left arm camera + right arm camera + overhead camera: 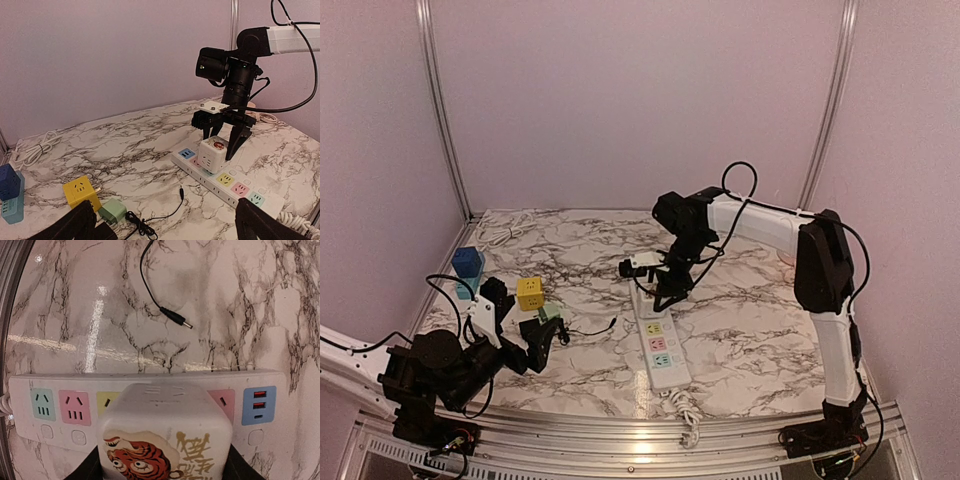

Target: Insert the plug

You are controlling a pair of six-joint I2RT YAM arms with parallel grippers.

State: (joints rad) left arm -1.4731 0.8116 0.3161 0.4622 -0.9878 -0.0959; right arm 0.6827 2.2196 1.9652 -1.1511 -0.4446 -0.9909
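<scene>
On the power strip (235, 187), towards its far end, stands the white tiger-printed cube plug (165, 440), covering the sockets between a yellow one and a pink one. The right gripper (219, 151) straddles it from above, fingers (235, 142) closed against its two flanks. Whether the prongs are fully seated cannot be told. Bare marble runs along both long edges of the strip; a loose barrel-jack lead (172, 317) ends near one side, not touching. The left gripper (165, 207) gapes wide, holding nothing, high above the table, short of a green adapter (114, 210).

Top camera looks down from behind, left wrist across the desk (750, 320), right wrist close overhead — all share the power strip (658, 345).
</scene>
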